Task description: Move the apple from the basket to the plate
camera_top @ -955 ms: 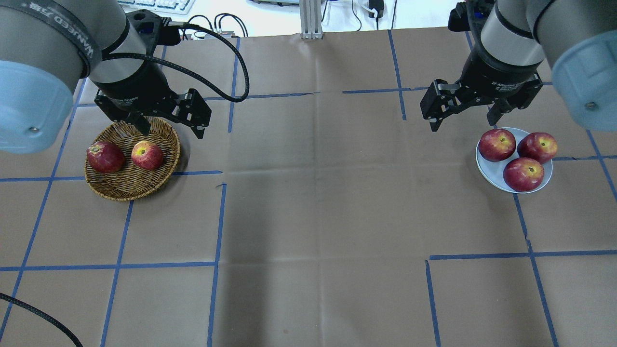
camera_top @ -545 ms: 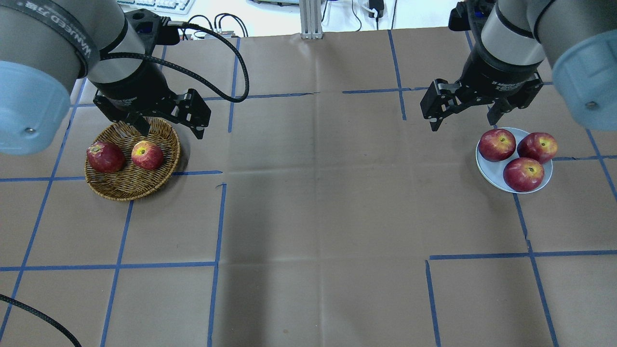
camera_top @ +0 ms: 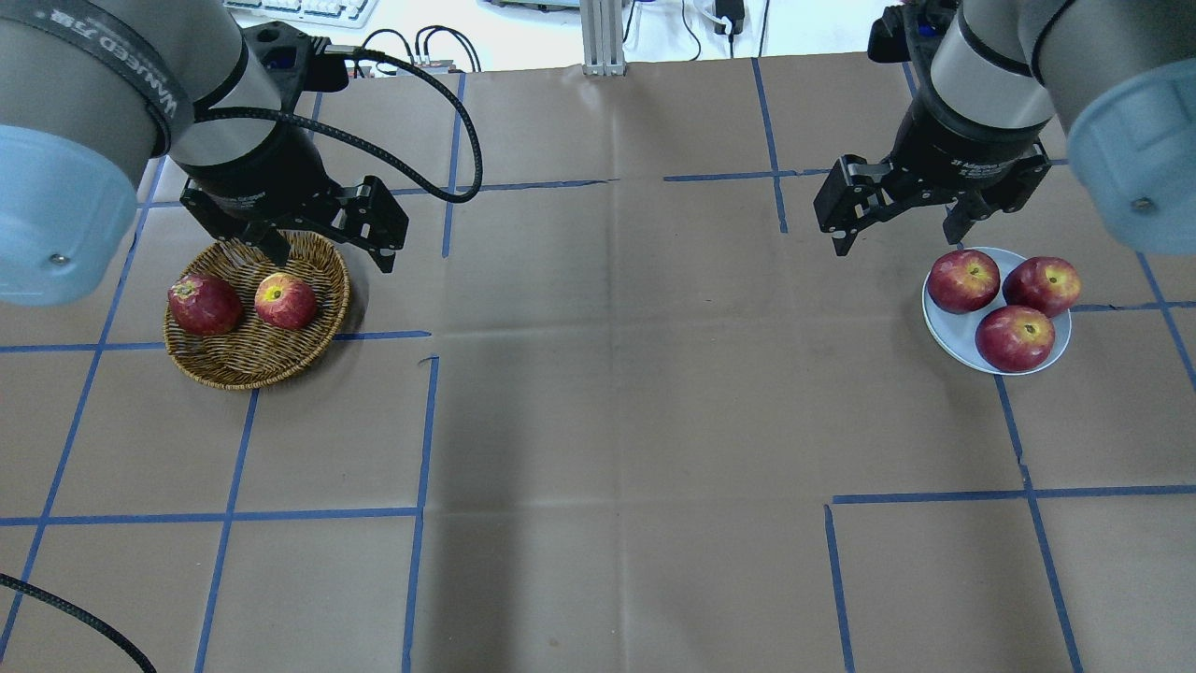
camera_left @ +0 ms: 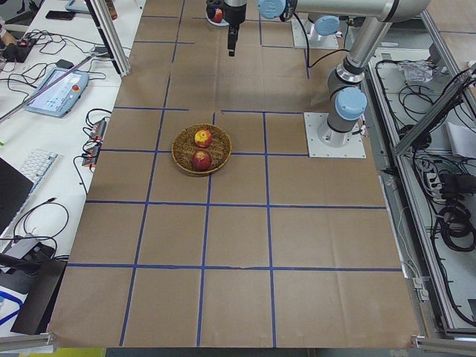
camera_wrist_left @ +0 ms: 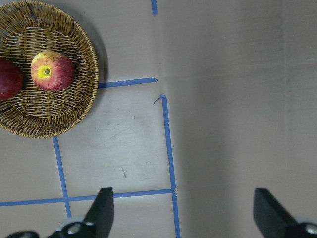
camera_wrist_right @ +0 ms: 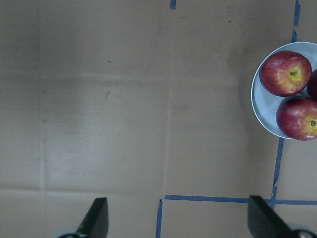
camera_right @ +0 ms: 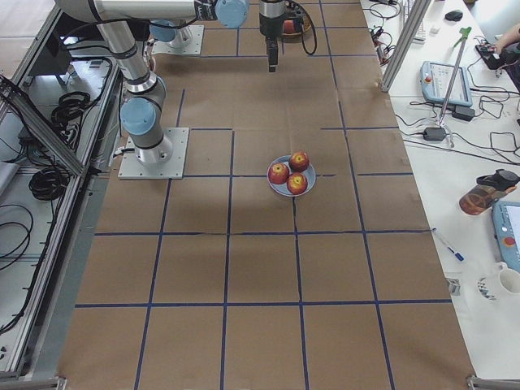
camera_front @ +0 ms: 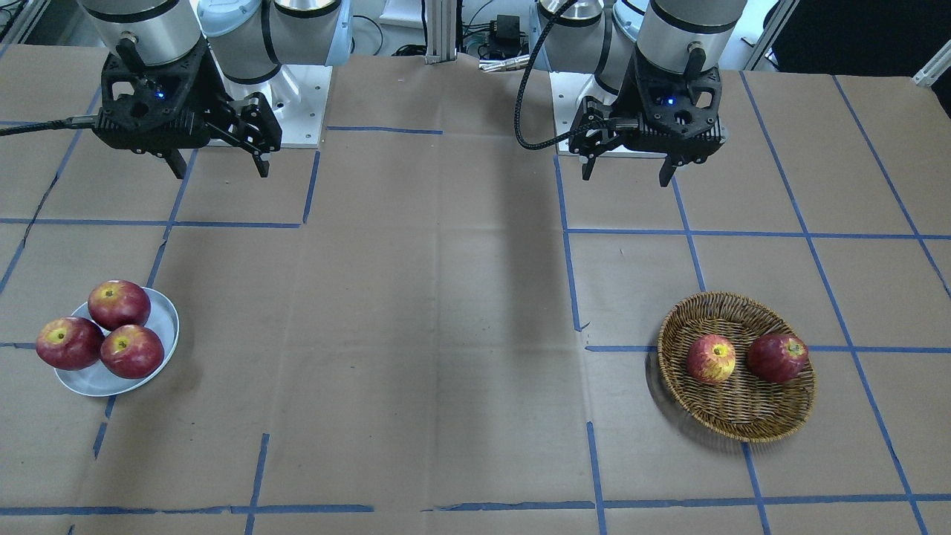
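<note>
The apple (camera_top: 285, 301), light red with a yellow stem hollow, lies in the wicker basket (camera_top: 243, 369) beside a dark red apple (camera_top: 205, 304). It also shows in the front view (camera_front: 711, 358) and the left wrist view (camera_wrist_left: 52, 70). My left gripper (camera_top: 332, 252) hangs open and empty high over the table beside the basket. The pale grey-blue plate (camera_top: 948, 335) holds three red apples at the right. My right gripper (camera_top: 902, 238) is open and empty, above the table just left of and behind the plate (camera_wrist_right: 260, 106).
Brown paper with a blue tape grid covers the table (camera_top: 617, 421). The left arm's black cable (camera_top: 448, 112) loops behind the basket. Both arm bases (camera_front: 297, 89) stand at the robot's side of the table.
The left arm has not moved. The apples, basket, plate and right gripper have not moved.
</note>
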Tool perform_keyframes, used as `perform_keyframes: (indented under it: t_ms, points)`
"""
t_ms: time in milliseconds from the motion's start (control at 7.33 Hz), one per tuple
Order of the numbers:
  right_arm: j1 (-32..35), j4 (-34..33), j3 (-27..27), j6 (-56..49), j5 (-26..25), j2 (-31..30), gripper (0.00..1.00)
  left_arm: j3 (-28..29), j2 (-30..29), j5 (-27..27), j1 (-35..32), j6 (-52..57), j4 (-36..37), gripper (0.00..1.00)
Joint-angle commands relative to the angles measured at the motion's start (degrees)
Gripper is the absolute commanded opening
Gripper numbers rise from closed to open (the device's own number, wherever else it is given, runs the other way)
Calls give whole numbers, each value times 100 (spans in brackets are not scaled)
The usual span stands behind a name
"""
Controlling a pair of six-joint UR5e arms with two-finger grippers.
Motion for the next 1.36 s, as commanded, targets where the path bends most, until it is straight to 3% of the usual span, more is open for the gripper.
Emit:
perform_keyframes:
  t_ms: [0, 273, 682, 1227]
  points:
    - [0, 6, 2, 5, 0, -7, 100, -20, -32, -7, 16, 157, 41, 99]
    - [0, 6, 2, 6, 0, -7, 100, -160, -111, -33, 417, 1061, 50, 99]
    - [9, 6, 11, 5, 0, -15, 100, -914, -443, -42, 1315, 2512, 1539, 99]
    - [0, 6, 20, -3, 0, -15, 100, -1040, -2147, -59, 2037, 3366, 3308, 99]
